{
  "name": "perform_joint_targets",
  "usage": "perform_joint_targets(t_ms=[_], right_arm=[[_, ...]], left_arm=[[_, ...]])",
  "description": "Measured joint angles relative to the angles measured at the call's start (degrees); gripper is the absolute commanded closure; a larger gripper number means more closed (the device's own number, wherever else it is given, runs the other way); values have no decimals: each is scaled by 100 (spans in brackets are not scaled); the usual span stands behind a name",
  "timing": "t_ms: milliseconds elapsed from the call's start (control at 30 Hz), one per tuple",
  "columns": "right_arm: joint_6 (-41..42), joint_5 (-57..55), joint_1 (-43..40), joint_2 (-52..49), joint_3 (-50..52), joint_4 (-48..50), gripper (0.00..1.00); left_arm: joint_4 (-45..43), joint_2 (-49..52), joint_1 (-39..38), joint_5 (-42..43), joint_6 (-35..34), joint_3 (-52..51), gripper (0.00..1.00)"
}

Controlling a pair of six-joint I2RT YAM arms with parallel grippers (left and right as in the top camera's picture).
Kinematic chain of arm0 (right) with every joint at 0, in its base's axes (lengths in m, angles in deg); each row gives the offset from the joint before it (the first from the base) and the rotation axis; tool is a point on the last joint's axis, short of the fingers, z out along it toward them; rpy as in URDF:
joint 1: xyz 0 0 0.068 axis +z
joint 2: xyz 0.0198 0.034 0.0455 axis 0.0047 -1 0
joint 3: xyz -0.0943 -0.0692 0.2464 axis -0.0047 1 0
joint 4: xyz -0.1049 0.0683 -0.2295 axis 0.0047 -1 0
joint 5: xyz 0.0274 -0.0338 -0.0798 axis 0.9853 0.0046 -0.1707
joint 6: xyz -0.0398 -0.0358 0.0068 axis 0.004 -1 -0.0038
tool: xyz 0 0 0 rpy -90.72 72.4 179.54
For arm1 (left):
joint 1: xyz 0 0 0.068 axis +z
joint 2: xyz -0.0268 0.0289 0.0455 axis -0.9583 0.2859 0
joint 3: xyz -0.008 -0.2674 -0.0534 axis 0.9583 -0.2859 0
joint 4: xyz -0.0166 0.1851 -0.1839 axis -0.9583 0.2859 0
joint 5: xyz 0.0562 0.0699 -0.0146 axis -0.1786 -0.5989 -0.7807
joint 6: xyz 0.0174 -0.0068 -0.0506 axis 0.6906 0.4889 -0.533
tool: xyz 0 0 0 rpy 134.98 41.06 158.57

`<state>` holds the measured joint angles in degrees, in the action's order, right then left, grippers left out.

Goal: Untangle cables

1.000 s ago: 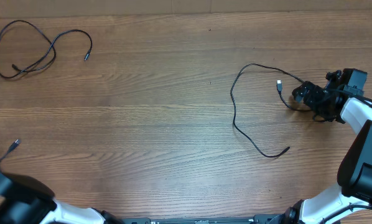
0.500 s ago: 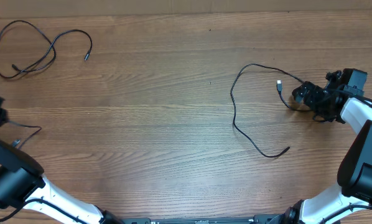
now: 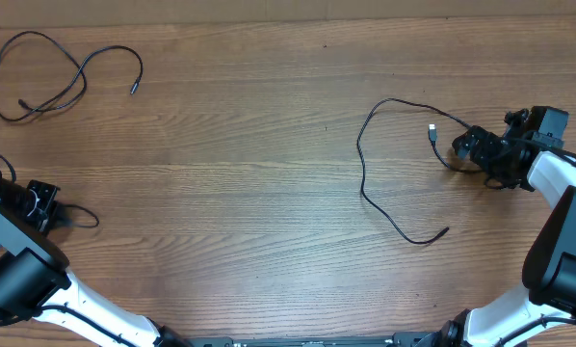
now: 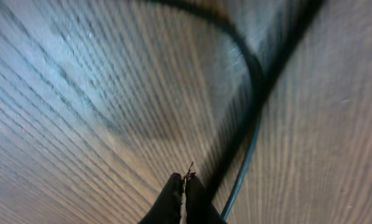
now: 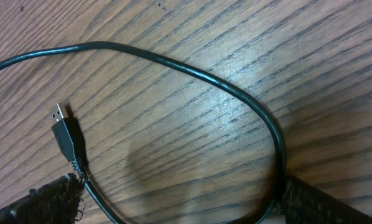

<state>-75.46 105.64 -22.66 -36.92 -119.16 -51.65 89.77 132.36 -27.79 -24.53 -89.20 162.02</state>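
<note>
**One cable at each pincer, open wood between the arms**

From overhead I saw the table (image 3: 249, 193) as one broad sheet of brown wood, its grain running side to side and its far edge lying along the top of the view. The widest stretch of wood lay between my two arms.

The right pincer (image 3: 466, 149) sat close to the right border. In its wrist view the fingers stood wide apart, with a rough black pad (image 5: 49, 196) at each lower corner. The right cable (image 5: 192, 68), thin, round and glossy black, curved in a loop between the pads and passed close against both, but nothing was gripped. Its plug (image 5: 63, 127), a flat black body with a silver tip, lay just beside one pad. From the pincer the cord ran inward across the table, bent in a long arc, and ended well apart from the pincer on the robot's side.

The left pincer (image 3: 42, 204) sat near the left border. Its wrist view was blurred. The fingertips (image 4: 172, 196) were drawn together to a dark point, and the left cable (image 4: 254, 74) curved right up to them. It looked pinched there, though the blur left me unsure. Overhead, a short loop of it lay just inward of the pincer.

The far cable (image 3: 80, 67) lay in loose crossing loops well ahead of the left pincer, near the table's far edge.
</note>
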Motion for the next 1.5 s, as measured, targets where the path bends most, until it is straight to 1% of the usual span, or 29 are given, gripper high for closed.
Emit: perform_joint_targets(t_ms=[33, 67, 133, 167, 367, 533, 600, 733, 833, 933, 1000, 1100, 1200, 1267, 1367, 1467, 1500], right_arm=[[0, 0, 0, 0, 0, 0, 0], [-2, 0, 0, 0, 0, 2, 0], [0, 0, -2, 0, 0, 4, 0], [0, 0, -2, 0, 0, 2, 0], [0, 0, -2, 0, 0, 2, 0], [2, 0, -2, 0, 0, 4, 0], [-2, 2, -2, 0, 0, 2, 0], [0, 4, -2, 0, 0, 2, 0], [0, 2, -2, 0, 0, 0, 0], [-2, 2, -2, 0, 0, 2, 0], [-2, 2, -2, 0, 0, 0, 0], [-2, 2, 0, 0, 0, 2, 0], [0, 4, -2, 0, 0, 2, 0], [0, 2, 0, 2, 0, 2, 0], [0, 4, -2, 2, -2, 7, 0], [-2, 2, -2, 2, -2, 2, 0], [0, 7, -2, 2, -2, 0, 0]], left_arm=[[7, 0, 0, -24, -11, -17, 48], [26, 0, 0, -46, 48, -20, 28], [31, 0, 0, -76, 70, -17, 4], [79, 0, 0, -116, 87, -17, 1], [610, 0, 0, -203, 92, 323, 1], [1276, 22, 0, -286, 90, 1226, 0], [1580, 11, 0, -295, 87, 1882, 0], [1974, -11, -17, -267, 83, 2437, 0], [1976, -192, -79, -20, 76, 2778, 0], [1978, -479, -306, 402, 63, 2835, 0], [1969, -612, -588, 678, 63, 2848, 0], [1836, -680, -1204, 1069, 59, 2874, 0], [1486, -680, -2092, 1314, -9, 2874, 0], [1075, -680, -2708, 1397, -72, 2874, 0], [232, -680, -3777, 1340, -109, 2874, 0], [-584, -678, -4828, 964, -83, 2874, 0], [-892, -675, -5329, 748, -37, 2874, 0]])
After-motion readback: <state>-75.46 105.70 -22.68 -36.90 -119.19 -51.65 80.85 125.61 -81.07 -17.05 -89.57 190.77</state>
